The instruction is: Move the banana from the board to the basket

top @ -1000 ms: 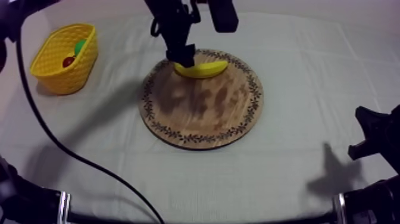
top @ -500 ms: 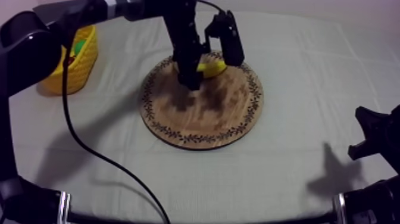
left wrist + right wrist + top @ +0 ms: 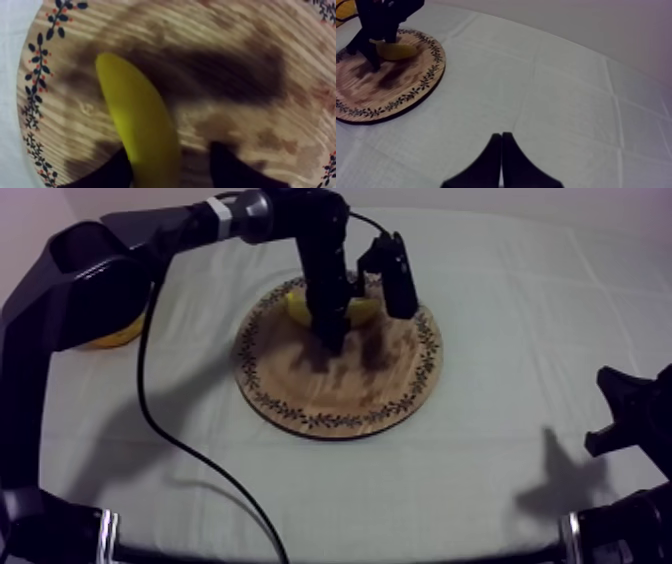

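On board (image 3: 340, 393), banana (image 3: 140, 120) within left end effector (image 3: 170, 152)

Left arm (image 3: 90, 263): black, glossy, thick rounded shell links, slimmer toward wrist. 1 silver-white band (image 3: 225, 208) round it at joint. Base link (image 3: 50, 523) black, with silver ring (image 3: 105, 528).
Left hand (image 3: 172, 172): 2 matte black fingers (image 3: 230, 167), soft rounded edges.
Right arm (image 3: 630, 423): black, angular outline, notched edge. Lower link black with same kind of silver ring (image 3: 570, 533).
Right hand (image 3: 501, 137): 2 black fingers (image 3: 491, 160), wide at base, tapering to blunt tips, plain flat faces.
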Robot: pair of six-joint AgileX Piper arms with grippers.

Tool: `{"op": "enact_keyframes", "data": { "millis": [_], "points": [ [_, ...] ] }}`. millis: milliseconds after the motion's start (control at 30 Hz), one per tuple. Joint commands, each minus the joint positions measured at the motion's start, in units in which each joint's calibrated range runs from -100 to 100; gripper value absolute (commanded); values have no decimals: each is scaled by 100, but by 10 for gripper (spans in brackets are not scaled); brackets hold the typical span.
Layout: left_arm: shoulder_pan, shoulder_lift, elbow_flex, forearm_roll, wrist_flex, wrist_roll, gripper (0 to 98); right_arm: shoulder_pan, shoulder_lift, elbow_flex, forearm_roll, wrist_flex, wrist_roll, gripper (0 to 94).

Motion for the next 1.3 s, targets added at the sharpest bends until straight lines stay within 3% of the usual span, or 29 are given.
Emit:
{"op": "enact_keyframes", "data": {
  "millis": [0, 133, 300, 500, 733, 1267],
  "points": [
    [7, -23, -16, -2, 19, 29, 378, 1, 3, -3, 0, 1, 1, 2],
    [11, -252, 122, -46, 33, 140, 225, 1, 3, -3, 0, 1, 1, 2],
    [8, -924, 570, -169, 37, 367, 155, 1, 3, -3, 0, 1, 1, 2],
    [-81, -2098, 1051, -306, 192, 665, 137, 1, 3, -3, 0, 1, 1, 2],
    [-424, -3213, 743, -460, 821, 873, 135, 1, 3, -3, 0, 1, 1, 2],
    [-1870, -4392, -167, -414, 1119, 908, 132, 1, 3, -3, 0, 1, 1, 2]
  ]
}}
